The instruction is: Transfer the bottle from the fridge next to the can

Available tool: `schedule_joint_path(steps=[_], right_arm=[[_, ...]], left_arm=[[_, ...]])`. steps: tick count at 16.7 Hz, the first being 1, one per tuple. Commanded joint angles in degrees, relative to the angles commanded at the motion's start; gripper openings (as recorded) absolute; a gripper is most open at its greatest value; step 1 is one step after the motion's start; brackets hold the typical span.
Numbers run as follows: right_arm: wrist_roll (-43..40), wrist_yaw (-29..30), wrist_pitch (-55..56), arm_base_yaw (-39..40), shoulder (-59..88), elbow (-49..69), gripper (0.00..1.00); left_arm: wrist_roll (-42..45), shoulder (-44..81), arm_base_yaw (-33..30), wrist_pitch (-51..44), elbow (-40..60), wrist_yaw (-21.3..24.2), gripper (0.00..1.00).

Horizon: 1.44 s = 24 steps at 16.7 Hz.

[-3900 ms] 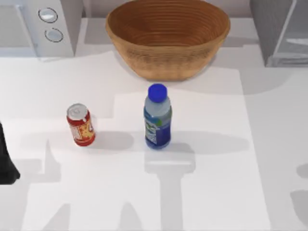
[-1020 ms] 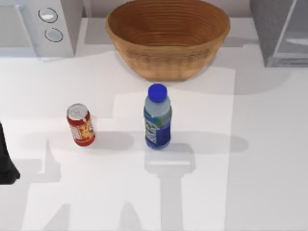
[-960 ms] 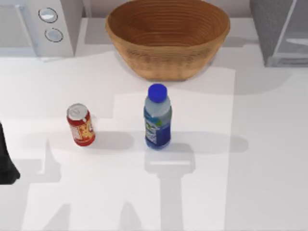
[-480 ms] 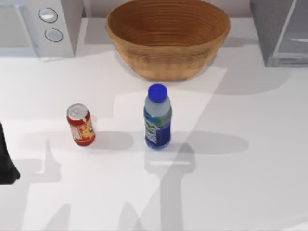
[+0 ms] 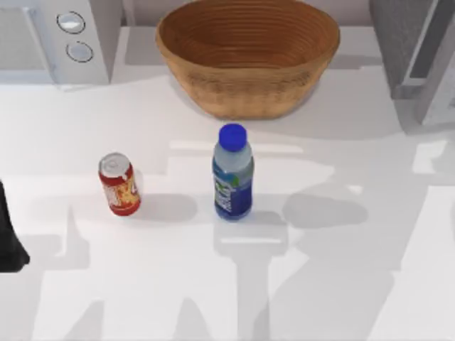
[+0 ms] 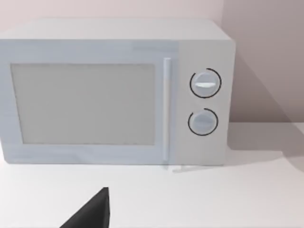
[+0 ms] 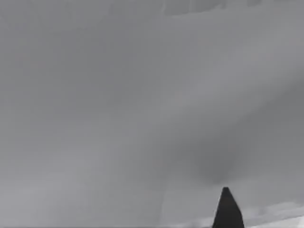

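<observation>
The clear bottle (image 5: 232,177) with its blue cap and blue label stands upright on the white table, in front of the basket. The short red can (image 5: 119,185) stands upright to its left, about a bottle's height away. The grey fridge (image 5: 405,42) is at the table's far right corner, its door panel (image 5: 435,67) at an angle. My left arm (image 5: 8,234) rests at the left edge of the table, and a dark tip of my left gripper (image 6: 90,214) points toward the microwave. A dark tip of my right gripper (image 7: 228,209) sits close to a plain grey surface.
A large woven basket (image 5: 247,57) stands at the back centre. A white microwave (image 5: 64,35) with two round knobs (image 6: 205,102) fills the far left corner. Open tabletop lies between can and bottle and in front of both.
The fridge door panel has swung to a new angle. Shadows on the right half of the table have shifted. Bottle, can and left arm have stayed put.
</observation>
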Motion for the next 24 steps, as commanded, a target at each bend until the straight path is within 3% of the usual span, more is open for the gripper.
schedule_joint_path(steps=[4,11,20,24], right_arm=[[6.0,6.8,3.4,7.4,-2.5,-2.9,1.00],[6.0,7.4,3.4,6.7,-1.7,-2.4,1.00],[6.2,7.7,-1.0,6.8,15.0,18.8,1.00],[6.1,7.8,-1.9,6.9,18.3,22.7,1.00]], left_arm=[[0.0,0.0,0.0,0.0,0.0,0.0,1.00],[0.0,0.0,0.0,0.0,0.0,0.0,1.00],[0.0,0.0,0.0,0.0,0.0,0.0,1.00],[0.0,0.0,0.0,0.0,0.0,0.0,1.00]])
